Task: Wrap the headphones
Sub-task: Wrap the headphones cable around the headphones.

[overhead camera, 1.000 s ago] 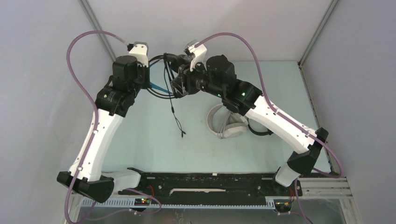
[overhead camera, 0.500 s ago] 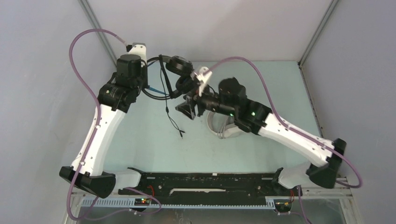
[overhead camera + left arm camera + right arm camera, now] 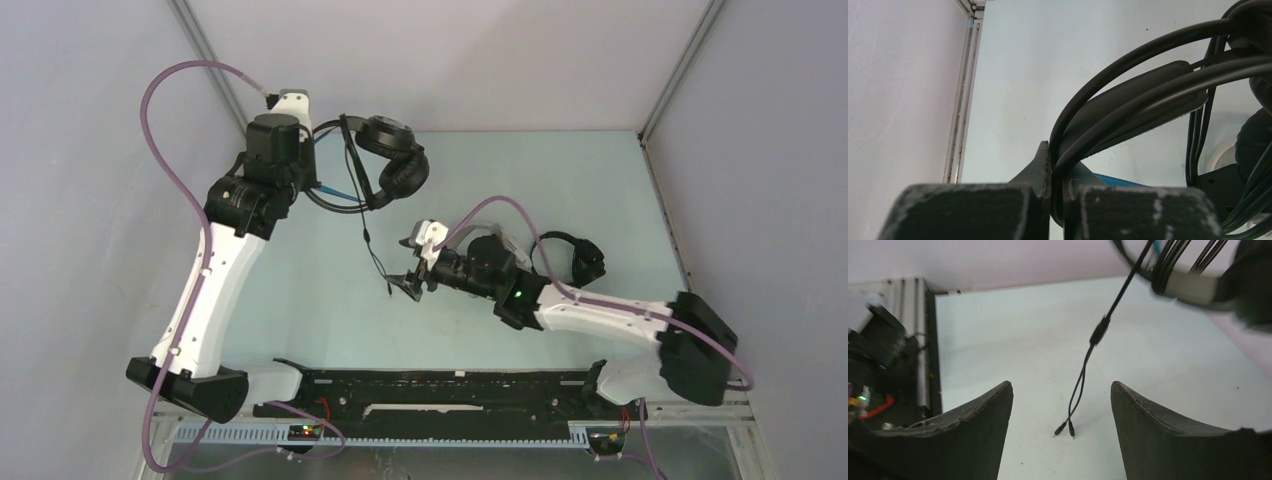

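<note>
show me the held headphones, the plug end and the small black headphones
held headphones [image 3: 386,134]: top view, upper ear cup
plug end [image 3: 1060,430]: right wrist view, left cable tip
small black headphones [image 3: 584,258]: top view, ear cup

Three headphones — black-and-blue pair [image 3: 390,160], white-grey pair [image 3: 503,236], small black pair [image 3: 583,258] — and two arms: left arm [image 3: 215,270], right arm [image 3: 600,315].

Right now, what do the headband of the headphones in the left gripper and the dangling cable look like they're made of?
Headband: a matte black, slightly textured strip, probably plastic or leatherette padding; it looks dull, with no shine. Dangling cable: a thin, smooth black jacket, likely rubber or soft plastic; it hangs and bends freely, with a stiffer moulded splitter midway.
</note>
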Available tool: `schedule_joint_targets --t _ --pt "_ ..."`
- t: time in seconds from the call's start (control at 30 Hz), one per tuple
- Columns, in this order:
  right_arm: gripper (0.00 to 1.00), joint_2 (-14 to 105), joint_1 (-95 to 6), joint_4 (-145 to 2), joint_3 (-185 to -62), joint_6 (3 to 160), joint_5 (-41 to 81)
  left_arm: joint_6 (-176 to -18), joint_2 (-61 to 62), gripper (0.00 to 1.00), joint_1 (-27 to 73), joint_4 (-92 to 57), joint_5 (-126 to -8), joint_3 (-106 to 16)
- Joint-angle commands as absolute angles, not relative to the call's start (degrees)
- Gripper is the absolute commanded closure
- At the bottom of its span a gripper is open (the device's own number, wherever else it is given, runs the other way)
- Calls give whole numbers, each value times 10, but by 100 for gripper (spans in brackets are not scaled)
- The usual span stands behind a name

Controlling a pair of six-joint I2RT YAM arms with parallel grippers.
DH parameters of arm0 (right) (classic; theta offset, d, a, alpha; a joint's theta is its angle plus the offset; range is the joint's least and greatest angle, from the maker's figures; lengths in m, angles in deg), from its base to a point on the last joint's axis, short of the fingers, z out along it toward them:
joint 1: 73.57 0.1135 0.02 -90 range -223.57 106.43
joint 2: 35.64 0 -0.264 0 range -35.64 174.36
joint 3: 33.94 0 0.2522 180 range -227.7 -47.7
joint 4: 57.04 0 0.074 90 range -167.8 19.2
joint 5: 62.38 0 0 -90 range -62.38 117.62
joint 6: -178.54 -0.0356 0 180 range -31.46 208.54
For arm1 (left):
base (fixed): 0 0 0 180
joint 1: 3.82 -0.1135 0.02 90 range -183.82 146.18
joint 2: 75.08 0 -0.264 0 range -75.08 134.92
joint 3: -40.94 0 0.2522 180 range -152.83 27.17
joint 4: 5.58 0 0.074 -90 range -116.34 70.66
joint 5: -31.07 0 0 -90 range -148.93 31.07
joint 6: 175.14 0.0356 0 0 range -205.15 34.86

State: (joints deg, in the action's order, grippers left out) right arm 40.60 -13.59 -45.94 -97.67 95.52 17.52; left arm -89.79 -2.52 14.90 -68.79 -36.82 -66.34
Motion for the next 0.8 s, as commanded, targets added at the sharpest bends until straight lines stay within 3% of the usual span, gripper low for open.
schedule_joint_targets --t 0.0,0.3,0.77 --pt "26 486 -136 -259 -929 975 200 -938 -45 100 148 -652 -388 -717" --pt "25 676 -142 -83 -932 977 210 -945 -54 100 148 -660 -410 -719" --pt "29 827 -154 -21 -967 948 237 -952 -54 100 148 -666 -424 -734"
